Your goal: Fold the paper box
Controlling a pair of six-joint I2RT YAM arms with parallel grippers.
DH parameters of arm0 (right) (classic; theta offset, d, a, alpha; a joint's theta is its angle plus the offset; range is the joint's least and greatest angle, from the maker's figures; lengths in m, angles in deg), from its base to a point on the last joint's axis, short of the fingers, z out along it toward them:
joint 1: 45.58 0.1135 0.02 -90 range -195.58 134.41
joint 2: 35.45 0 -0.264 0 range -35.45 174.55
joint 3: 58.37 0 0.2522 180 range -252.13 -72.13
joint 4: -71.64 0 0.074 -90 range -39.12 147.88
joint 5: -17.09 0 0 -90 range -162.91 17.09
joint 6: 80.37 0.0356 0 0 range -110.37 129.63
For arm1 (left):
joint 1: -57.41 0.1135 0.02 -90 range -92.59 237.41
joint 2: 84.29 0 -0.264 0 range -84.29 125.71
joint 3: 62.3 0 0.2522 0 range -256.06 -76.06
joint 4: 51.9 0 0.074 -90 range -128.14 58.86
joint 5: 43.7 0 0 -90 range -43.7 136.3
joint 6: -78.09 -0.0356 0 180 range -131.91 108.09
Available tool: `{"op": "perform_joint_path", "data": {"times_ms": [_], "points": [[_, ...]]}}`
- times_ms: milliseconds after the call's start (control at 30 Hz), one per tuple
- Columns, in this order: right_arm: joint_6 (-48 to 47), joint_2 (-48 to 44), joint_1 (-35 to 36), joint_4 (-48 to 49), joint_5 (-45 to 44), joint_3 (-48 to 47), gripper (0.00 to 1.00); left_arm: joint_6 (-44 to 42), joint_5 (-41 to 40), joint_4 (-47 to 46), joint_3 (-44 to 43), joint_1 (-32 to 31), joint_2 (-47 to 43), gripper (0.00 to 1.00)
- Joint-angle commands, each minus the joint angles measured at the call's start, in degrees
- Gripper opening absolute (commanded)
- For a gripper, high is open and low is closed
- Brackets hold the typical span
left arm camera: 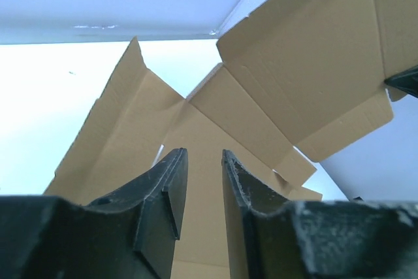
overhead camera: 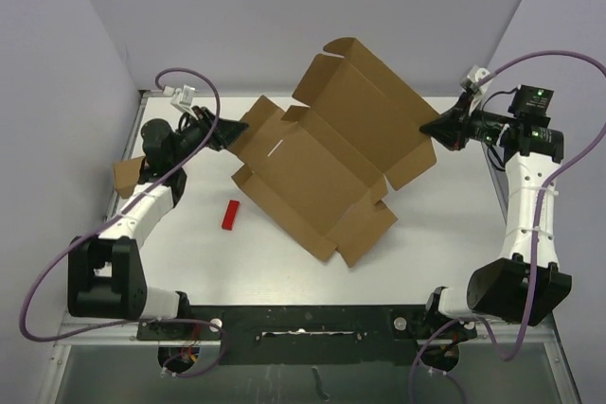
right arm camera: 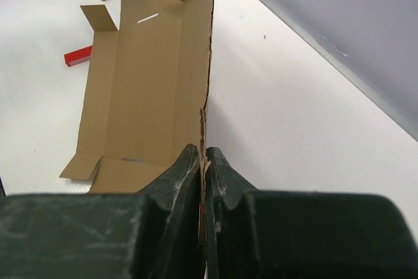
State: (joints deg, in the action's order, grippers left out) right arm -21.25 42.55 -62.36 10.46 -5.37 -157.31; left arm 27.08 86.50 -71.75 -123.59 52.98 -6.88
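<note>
Right wrist view has my right gripper (right arm camera: 204,156) pinched tight on the edge of the large plain brown cardboard mailer box (right arm camera: 147,89), holding one big panel upright. My left gripper (left arm camera: 204,158) is parted narrowly at the opposite flap, with nothing between its fingers. To do this well, I'd swing the raised panel about its crease — not drag it — while the left pins the base. The box hangs over the table, skewed and mostly unfolded: side flaps spread, two small slits showing.
</note>
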Motion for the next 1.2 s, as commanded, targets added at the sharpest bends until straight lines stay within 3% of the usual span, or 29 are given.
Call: {"op": "perform_joint_path", "data": {"times_ms": [0,167,467,633,833,1167], "points": [[-1.4,-1.7,0.4,-1.6,3.4,-5.5,0.0,2.1,3.3,-9.4,-8.4,-0.4,5.6,0.24],[-3.3,-0.3,0.5,-5.4,3.1,-10.1,0.0,-2.1,7.7,-11.3,-17.9,-1.3,11.0,0.23],[0.6,0.0,1.2,-4.0,4.9,-14.4,0.0,-14.9,19.8,-8.8,-30.9,-1.0,20.1,0.23],[1.1,-0.3,1.4,-3.9,5.4,-14.5,0.0,-16.8,28.5,-10.6,-37.1,-0.9,25.2,0.23],[1.0,-1.2,1.7,-4.2,5.5,-14.9,0.0,-17.6,33.1,-10.6,-42.4,-0.5,28.8,0.27],[0.1,-1.6,2.7,-5.1,4.8,-16.9,0.0,-17.3,34.0,-12.8,-44.2,-1.0,27.3,0.26]]}}
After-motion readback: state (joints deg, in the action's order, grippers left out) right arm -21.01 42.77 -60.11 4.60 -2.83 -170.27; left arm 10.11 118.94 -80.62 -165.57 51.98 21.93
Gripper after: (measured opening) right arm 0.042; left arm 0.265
